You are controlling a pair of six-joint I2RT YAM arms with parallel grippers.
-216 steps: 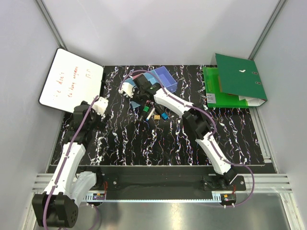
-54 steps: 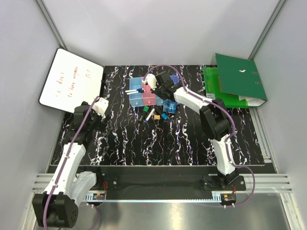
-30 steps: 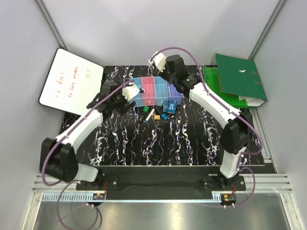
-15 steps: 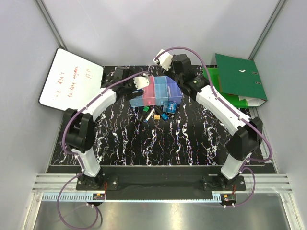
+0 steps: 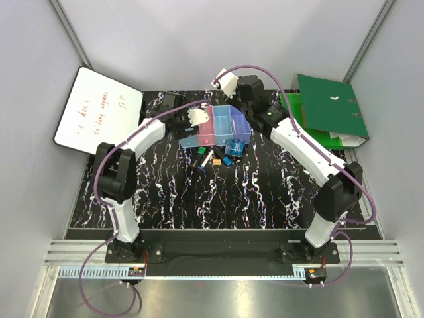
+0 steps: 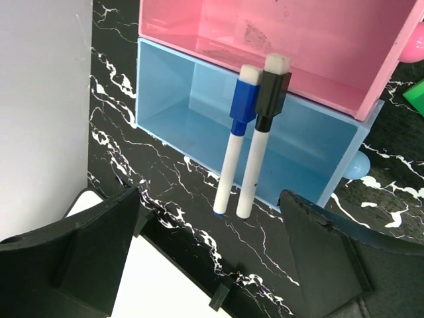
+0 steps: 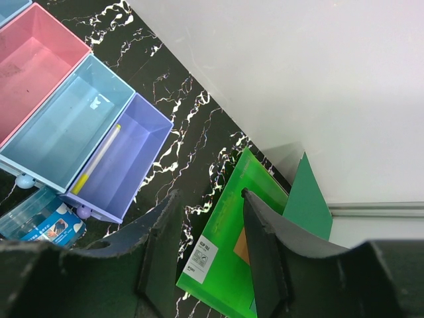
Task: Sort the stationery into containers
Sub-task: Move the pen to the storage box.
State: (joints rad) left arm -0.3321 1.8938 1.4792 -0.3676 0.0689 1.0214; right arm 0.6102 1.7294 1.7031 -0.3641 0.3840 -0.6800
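The row of containers (image 5: pixel 213 126) lies at the back middle of the table, slightly tilted. In the left wrist view two white markers, one blue-capped (image 6: pixel 237 139) and one black-capped (image 6: pixel 260 139), lean out of the light blue bin (image 6: pixel 192 99) onto the table, beside the pink bin (image 6: pixel 298 26). My left gripper (image 6: pixel 205 265) is open and empty just short of their tips; it also shows in the top view (image 5: pixel 180 121). My right gripper (image 7: pixel 210 193) is open and empty above the purple bin (image 7: pixel 126 152), which holds a thin yellow-tipped pen (image 7: pixel 98 159).
Loose stationery lies in front of the bins: a green/black marker (image 5: pixel 199 158), small pieces (image 5: pixel 217 160) and a blue tub (image 5: pixel 232 147). The green binder (image 5: pixel 324 112) is at the back right and the whiteboard (image 5: pixel 96 112) at the back left.
The left arm has swung from the left side to the left end of the bins, and its elbow has folded further. The right arm has pulled back and up. The bin row has turned.
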